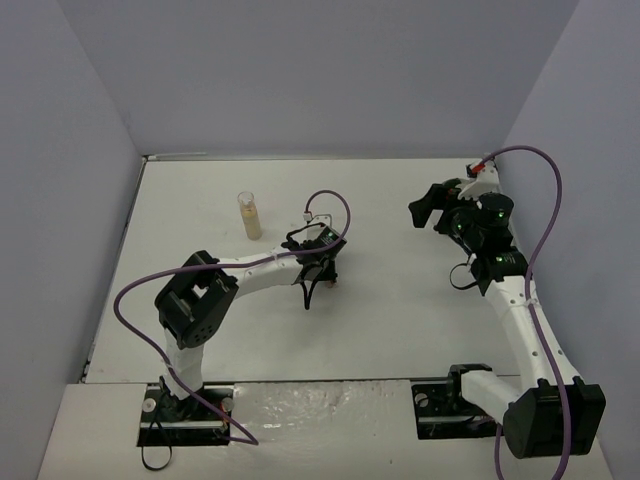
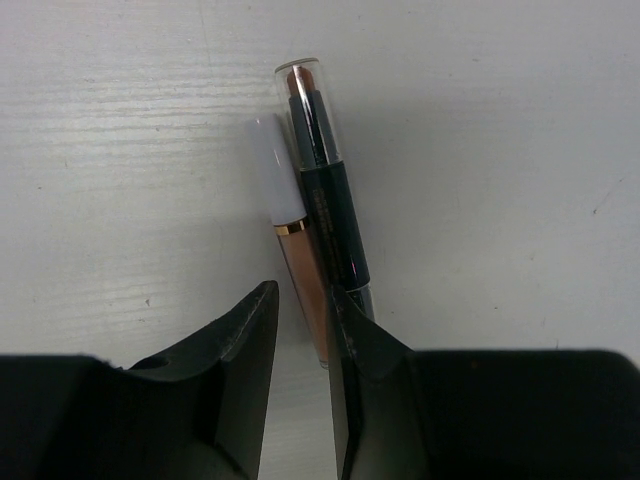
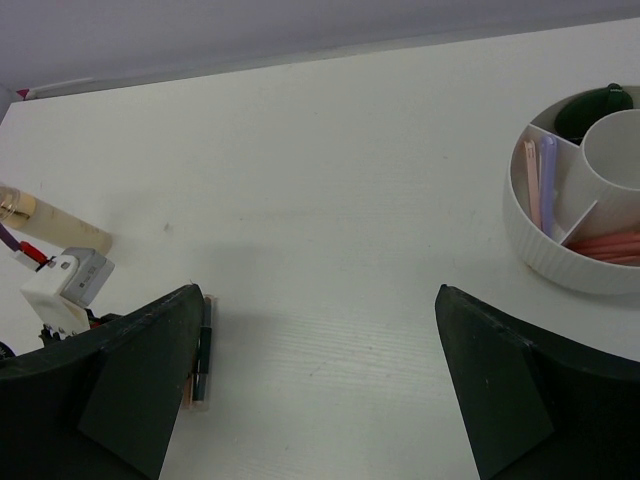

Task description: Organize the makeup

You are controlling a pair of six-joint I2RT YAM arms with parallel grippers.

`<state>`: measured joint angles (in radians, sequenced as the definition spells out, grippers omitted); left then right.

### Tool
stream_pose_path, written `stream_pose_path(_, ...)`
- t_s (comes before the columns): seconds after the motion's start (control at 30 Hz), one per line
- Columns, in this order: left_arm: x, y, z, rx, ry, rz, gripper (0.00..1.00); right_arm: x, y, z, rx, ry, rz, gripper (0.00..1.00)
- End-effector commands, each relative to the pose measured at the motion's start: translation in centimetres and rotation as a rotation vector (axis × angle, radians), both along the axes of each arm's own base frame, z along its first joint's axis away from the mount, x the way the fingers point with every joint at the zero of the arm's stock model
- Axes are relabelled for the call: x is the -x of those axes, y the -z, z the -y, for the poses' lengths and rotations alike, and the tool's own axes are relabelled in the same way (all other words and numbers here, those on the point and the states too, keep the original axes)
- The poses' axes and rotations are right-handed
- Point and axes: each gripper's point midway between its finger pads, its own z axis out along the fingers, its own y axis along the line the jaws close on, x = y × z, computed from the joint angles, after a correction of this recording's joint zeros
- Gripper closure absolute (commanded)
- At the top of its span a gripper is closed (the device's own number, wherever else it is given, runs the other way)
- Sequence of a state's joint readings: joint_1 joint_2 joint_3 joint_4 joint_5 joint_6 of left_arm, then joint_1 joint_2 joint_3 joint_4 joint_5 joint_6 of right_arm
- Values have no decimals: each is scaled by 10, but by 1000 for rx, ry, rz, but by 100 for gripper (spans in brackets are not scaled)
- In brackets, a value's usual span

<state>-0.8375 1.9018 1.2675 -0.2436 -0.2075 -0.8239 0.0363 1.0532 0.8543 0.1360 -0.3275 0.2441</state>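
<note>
Two sticks of the makeup lie side by side on the table: a pink stick [image 2: 292, 235] with a white cap and a dark stick [image 2: 326, 180] with a clear cap. My left gripper [image 2: 308, 295] has its jaws drawn in round the pink stick's lower end. The right jaw presses against it, and a sliver of table shows by the left jaw. In the top view this gripper [image 1: 320, 272] points down at mid-table. My right gripper [image 3: 318, 290] hangs wide open with nothing in it, left of the white divided bowl [image 3: 560, 250]. The bowl holds pink and lilac sticks [image 3: 540, 180], red sticks [image 3: 610, 245] and a dark green disc [image 3: 595, 110].
The clear bottle of beige liquid [image 1: 250, 215] stands upright behind and left of the left gripper. In the top view the right arm [image 1: 485, 230] covers the bowl. Grey walls close off the table at the back and on both sides.
</note>
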Motion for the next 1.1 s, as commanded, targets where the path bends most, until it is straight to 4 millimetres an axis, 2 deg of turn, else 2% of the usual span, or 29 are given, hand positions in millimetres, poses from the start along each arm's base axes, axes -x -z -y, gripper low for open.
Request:
stream_pose_path(0.0,-12,-28,6,50,-27,57,77,-3,-22,-1,24,3,90,1)
stream_pose_path(0.47,-13,-24,7,33,-22,49,77,-2,-18,-2,46,7,88,0)
stream_pose_path(0.7,-14,-26,9,47,-21,55,77,-4,-8,-3,44,0,61,0)
stream_pose_path(1.07,-11,-13,0,-10,-25,24,77,-5,-3,-3,49,-1,50,0)
